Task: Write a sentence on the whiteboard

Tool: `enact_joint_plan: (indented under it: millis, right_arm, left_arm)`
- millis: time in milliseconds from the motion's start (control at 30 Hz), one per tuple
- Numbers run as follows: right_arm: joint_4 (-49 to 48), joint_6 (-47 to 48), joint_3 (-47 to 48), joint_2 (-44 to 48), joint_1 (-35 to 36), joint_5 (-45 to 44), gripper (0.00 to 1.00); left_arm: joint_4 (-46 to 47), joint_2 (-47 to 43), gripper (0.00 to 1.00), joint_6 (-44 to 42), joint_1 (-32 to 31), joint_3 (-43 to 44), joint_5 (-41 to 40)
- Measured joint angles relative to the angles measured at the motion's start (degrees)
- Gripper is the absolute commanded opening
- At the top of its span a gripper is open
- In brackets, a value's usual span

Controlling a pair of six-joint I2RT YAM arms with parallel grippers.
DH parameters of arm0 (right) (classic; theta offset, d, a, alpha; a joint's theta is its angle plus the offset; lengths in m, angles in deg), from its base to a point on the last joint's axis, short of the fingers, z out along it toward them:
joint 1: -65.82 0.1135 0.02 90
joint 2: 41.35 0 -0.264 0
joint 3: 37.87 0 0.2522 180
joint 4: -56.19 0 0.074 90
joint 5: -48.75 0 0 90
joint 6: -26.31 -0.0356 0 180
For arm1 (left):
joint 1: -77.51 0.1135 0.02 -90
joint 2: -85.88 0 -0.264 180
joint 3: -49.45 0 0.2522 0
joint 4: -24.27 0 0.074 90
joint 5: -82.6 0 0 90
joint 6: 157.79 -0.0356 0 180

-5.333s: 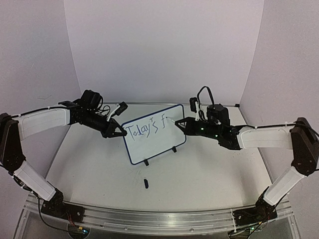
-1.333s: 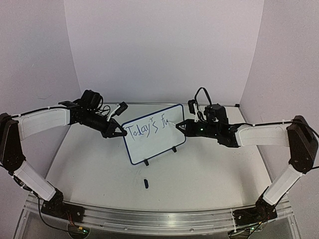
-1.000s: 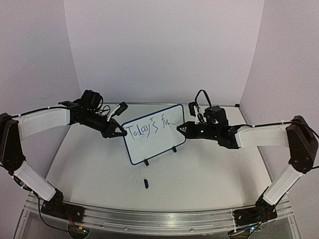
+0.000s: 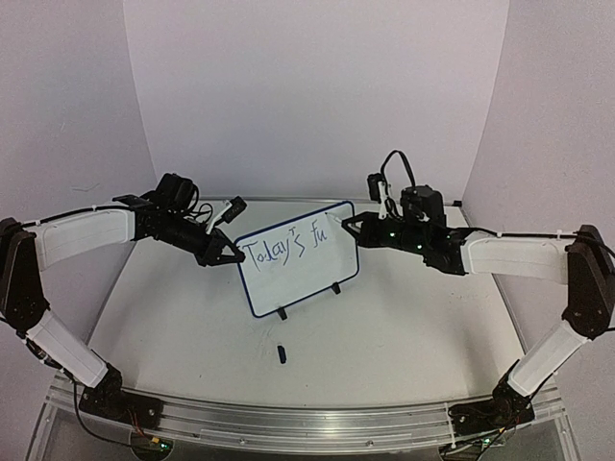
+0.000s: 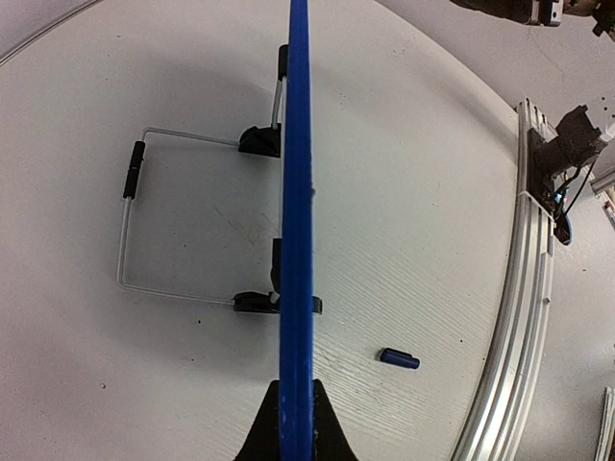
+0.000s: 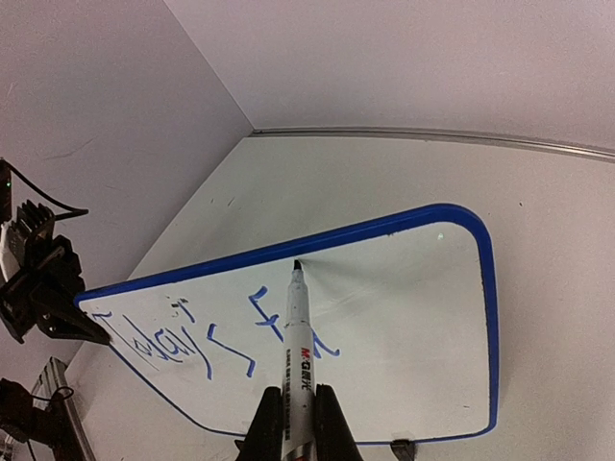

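The whiteboard (image 4: 306,277) stands upright mid-table on its wire stand (image 5: 128,223). My left gripper (image 4: 234,257) is shut on its left rim; in the left wrist view the blue rim (image 5: 296,221) runs between the fingers (image 5: 296,408). The sentence (image 4: 284,246) reads "Today's fu" in blue strokes (image 6: 197,336). My right gripper (image 6: 297,415) is shut on a white marker (image 6: 297,351), whose dark tip sits just under the board's top rim (image 6: 384,226), right of the "fu". I cannot tell whether the tip touches. In the top view, the right gripper (image 4: 347,222) is at the board's upper right corner.
A small dark-blue pen cap (image 4: 282,353) lies on the table in front of the board, also seen as the cap (image 5: 398,359) beside the rim. Black clip feet (image 5: 258,142) hold the board's bottom edge. An aluminium rail (image 4: 288,423) runs along the near table edge.
The right gripper has lifted the marker up and slightly right, from beside the "fu" to the board's top rim. The left arm and board have not moved.
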Motion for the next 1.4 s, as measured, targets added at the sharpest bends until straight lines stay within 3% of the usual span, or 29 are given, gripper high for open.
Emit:
enact_joint_plan:
  millis: [833, 1400]
  right_arm:
    - [0.1, -2.0, -6.7, -0.7, 0.0, -0.5, 0.00]
    - [1.7, -0.6, -3.3, 0.2, 0.0, -0.3, 0.00]
  left_arm:
    - [0.0, 0.1, 0.00, 0.0, 0.0, 0.0, 0.0]
    - [0.0, 0.1, 0.00, 0.0, 0.0, 0.0, 0.0]
